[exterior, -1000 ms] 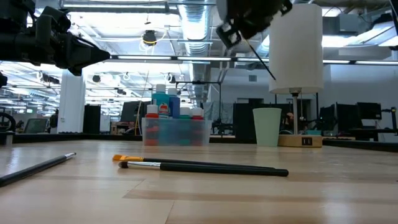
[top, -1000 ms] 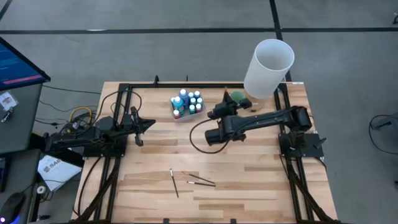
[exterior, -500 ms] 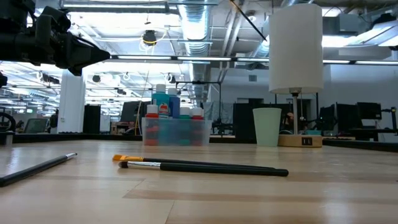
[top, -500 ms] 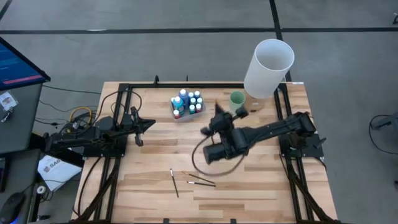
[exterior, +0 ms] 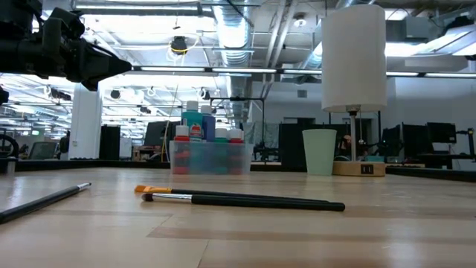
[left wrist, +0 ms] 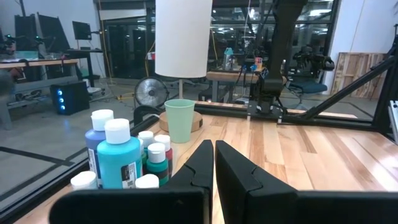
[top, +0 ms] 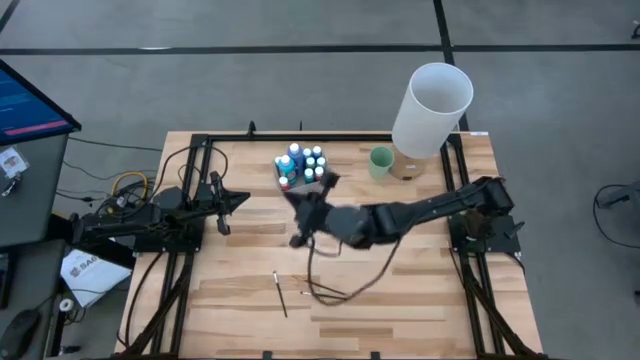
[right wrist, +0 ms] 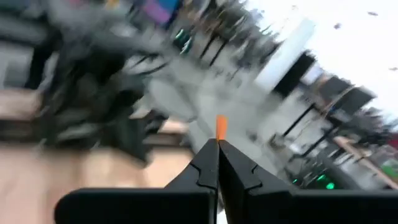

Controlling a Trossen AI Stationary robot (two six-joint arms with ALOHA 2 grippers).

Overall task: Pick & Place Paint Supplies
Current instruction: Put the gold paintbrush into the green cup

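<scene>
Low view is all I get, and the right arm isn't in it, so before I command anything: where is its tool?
Observer: In the high view it is over mid-table, just in front of the paint bottles.
Operator: Is it holding anything?
Observer: Yes. In its wrist view, the right tool is shut on an orange-tipped brush.
Operator: And the left tool?
Observer: The left tool is shut with nothing between its fingers, parked at the table's left side.
</scene>
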